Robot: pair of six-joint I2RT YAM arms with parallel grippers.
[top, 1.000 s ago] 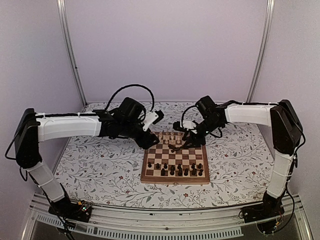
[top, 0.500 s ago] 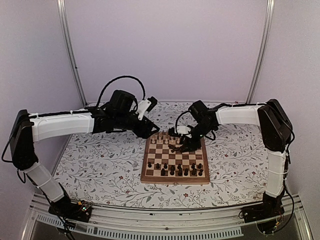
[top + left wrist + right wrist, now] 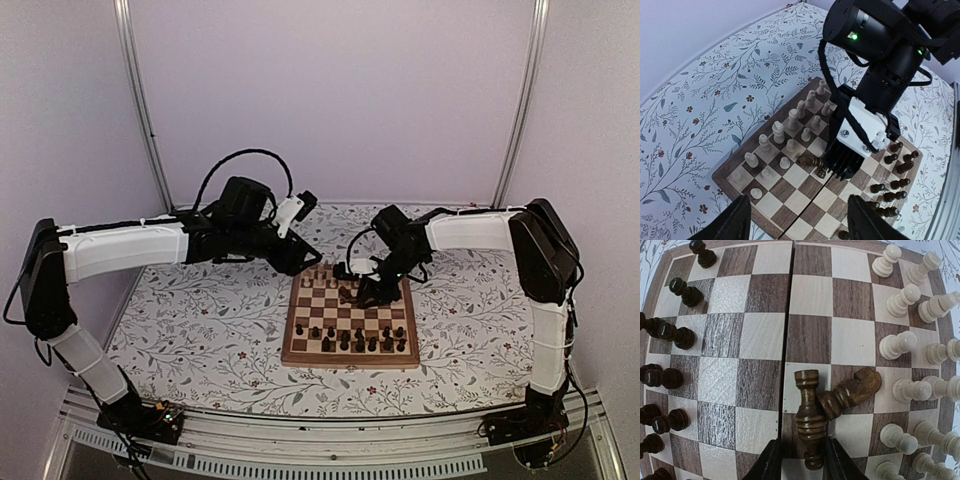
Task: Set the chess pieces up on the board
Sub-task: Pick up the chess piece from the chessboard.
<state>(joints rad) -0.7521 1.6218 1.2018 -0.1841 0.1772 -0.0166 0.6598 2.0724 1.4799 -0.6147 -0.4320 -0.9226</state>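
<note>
The board [image 3: 350,363] lies mid-table. Pale chess pieces [image 3: 335,275] stand in its far rows and dark ones [image 3: 355,343] in its near rows. In the right wrist view a dark rook [image 3: 809,415] lies on its side on the board [image 3: 760,335], with a dark knight [image 3: 855,390] lying against it. My right gripper [image 3: 803,465] is low over them. Its jaws are partly open and straddle the rook's base end. The right finger [image 3: 836,462] touches the rook, and a gap shows at the left finger. My left gripper [image 3: 802,220] is open and empty, hovering above the board's far left part.
The floral table surface [image 3: 200,320] surrounds the board. In the left wrist view my right gripper [image 3: 847,155] and its cable stand over the board's centre, between the pale rows [image 3: 790,120] and the dark rows [image 3: 890,190]. White walls and metal posts [image 3: 140,100] close in the back.
My right gripper has moved left and down onto the board's centre, over the lying rook. My left arm has drawn back up, still over the board's far corner.
</note>
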